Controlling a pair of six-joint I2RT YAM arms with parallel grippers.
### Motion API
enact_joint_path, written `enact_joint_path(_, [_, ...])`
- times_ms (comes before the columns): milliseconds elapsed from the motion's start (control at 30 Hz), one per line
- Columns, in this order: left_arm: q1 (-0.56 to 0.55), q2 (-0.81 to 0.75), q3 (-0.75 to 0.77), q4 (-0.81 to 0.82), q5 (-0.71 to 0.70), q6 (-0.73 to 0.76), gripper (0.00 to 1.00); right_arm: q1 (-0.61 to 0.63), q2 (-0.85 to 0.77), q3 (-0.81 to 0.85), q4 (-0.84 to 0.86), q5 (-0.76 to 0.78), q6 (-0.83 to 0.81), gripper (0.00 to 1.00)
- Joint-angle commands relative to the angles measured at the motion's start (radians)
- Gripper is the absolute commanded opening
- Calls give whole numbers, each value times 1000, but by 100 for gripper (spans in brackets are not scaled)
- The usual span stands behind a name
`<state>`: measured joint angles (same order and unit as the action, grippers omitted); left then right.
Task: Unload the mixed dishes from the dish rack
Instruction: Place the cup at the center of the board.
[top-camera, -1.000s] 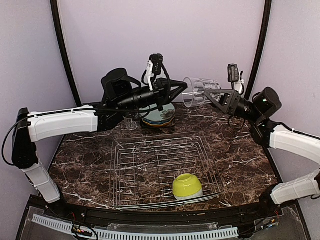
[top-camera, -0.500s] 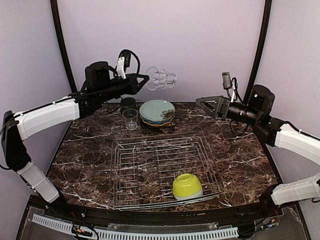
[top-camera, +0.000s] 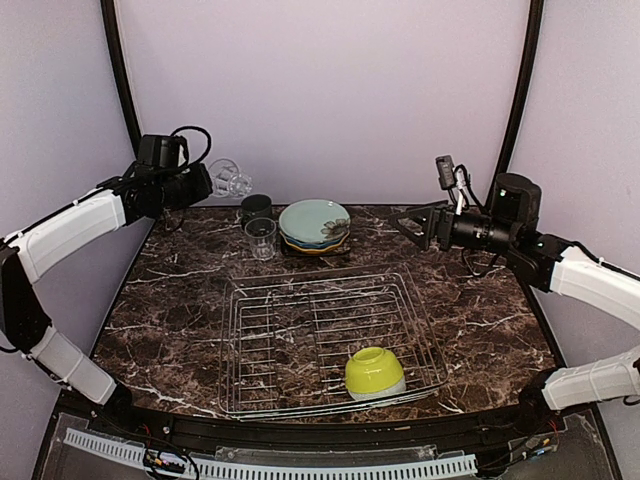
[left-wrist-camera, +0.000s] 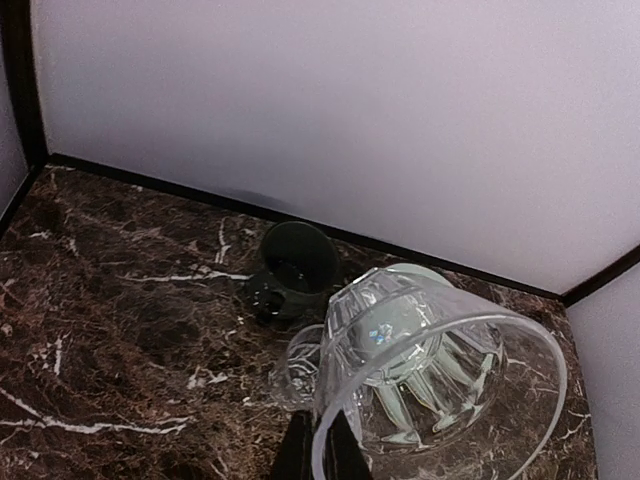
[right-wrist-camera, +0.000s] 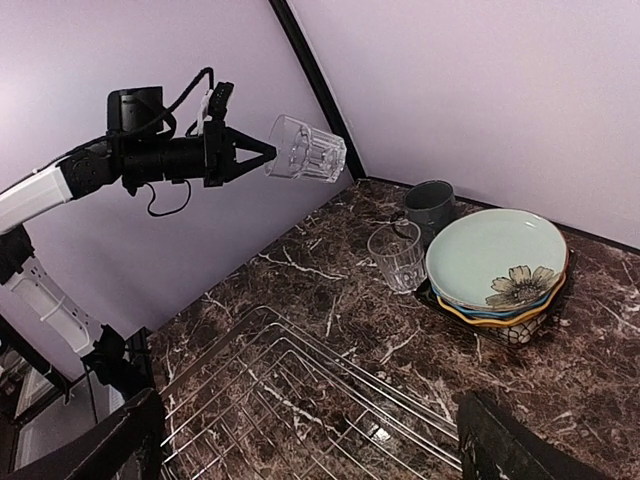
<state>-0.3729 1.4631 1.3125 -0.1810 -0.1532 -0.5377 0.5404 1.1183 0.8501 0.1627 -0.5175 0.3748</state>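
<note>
The silver wire dish rack (top-camera: 322, 277) sits mid-table with an upturned lime-green bowl (top-camera: 375, 372) in its near right corner. Behind it stand a stack of plates (top-camera: 314, 224) with the pale teal one on top, a clear glass (top-camera: 261, 238) and a dark grey mug (top-camera: 256, 207). My left gripper (top-camera: 207, 185) is raised at the back left, shut on the rim of a second clear glass (top-camera: 229, 178) held on its side in the air. The left wrist view shows that held glass (left-wrist-camera: 440, 370) in front of the plates. My right gripper (top-camera: 415, 224) hovers open and empty right of the plates.
The right wrist view looks over the rack's far left corner (right-wrist-camera: 262, 345), the plate stack (right-wrist-camera: 495, 262), the standing glass (right-wrist-camera: 397, 255) and the mug (right-wrist-camera: 432, 207). Dark marble table (top-camera: 170, 300) lies left and right of the rack; black frame posts (top-camera: 122, 80) flank the back wall.
My left arm has swung left with the clear glass, from over the plates to the back left corner. The right gripper has drawn back slightly and lowered, staying open.
</note>
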Motion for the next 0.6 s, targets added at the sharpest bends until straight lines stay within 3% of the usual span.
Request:
enact_joint_path(0, [61, 28, 42, -195, -77, -122, 1, -4, 3, 21, -6, 16, -27, 99])
enact_joint_path(200, [80, 143, 131, -345, -114, -174, 1, -4, 9, 16, -10, 26, -36, 99])
enact_joint_path(567, [83, 341, 225, -409, -88, -194, 1, -4, 6, -2, -27, 40, -45, 99])
